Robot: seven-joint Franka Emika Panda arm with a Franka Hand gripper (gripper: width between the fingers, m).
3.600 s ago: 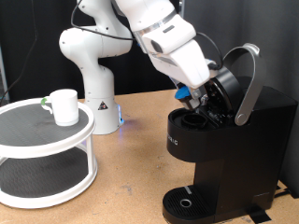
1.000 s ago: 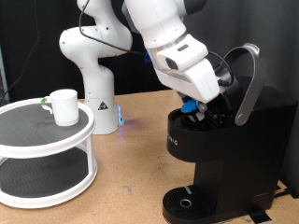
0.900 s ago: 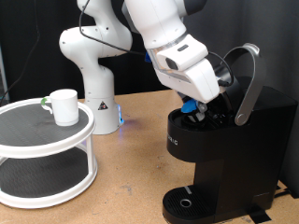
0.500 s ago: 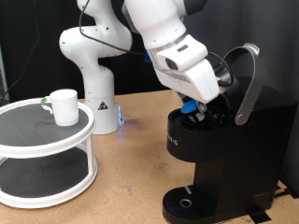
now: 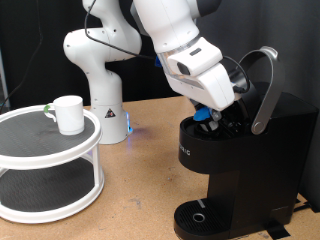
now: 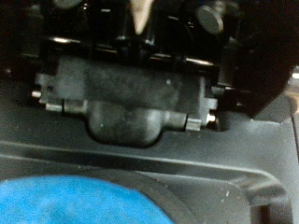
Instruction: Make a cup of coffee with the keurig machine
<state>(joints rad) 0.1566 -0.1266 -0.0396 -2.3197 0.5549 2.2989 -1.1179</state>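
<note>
One keurig machine (image 5: pixel 245 165), black, at about 4 o'clock in the exterior view, with one raised grey lid handle (image 5: pixel 265 85) at 2 o'clock and one round drip tray (image 5: pixel 205 217) at 6 o'clock. One white cup (image 5: pixel 68 113) at 9 o'clock. One white two-tier round stand (image 5: pixel 45 165) at 8 o'clock, so two shelves counted. One white robot arm (image 5: pixel 180 50) and one white base (image 5: pixel 98 75) at 11 o'clock. One blue pod (image 6: pixel 84 198) (image 5: pixel 203 113), seen large and blurred in the wrist view. One wooden tabletop (image 5: pixel 140 190).
</note>
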